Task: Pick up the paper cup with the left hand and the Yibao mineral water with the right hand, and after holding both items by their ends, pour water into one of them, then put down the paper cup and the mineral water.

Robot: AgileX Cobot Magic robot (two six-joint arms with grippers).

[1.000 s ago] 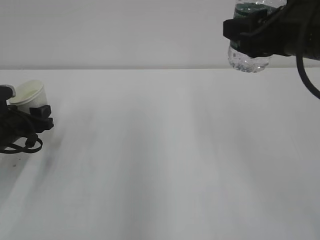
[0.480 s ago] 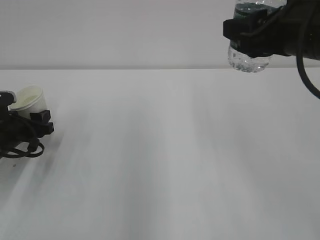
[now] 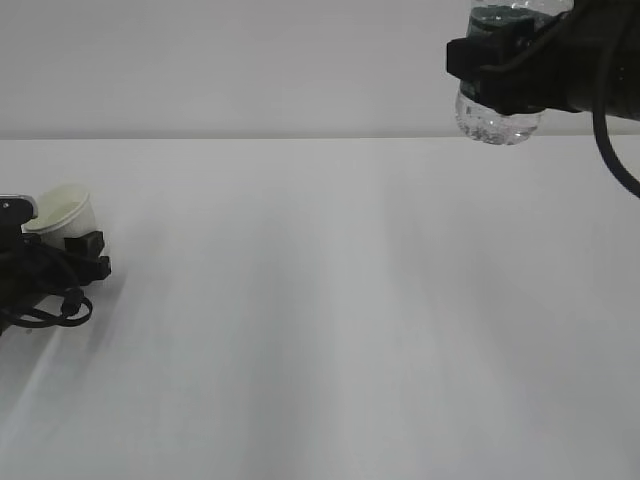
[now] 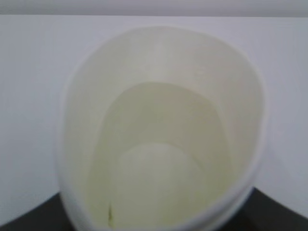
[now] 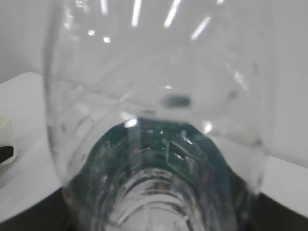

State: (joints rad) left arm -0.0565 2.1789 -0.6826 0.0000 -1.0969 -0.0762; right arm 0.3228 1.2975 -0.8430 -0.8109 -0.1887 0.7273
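Cup held low at the left, bottle held high at the right, white table between.

The paper cup sits tilted in the grasp of the left hand at the far left edge, just above the table; its cream inside fills the left wrist view, showing a nested inner wall; the Yibao mineral water hangs well above the tabletop at the upper right, clamped by the right hand around its body, rounded clear base below the fingers, green label visible through the plastic; cup and bottle are well apart.
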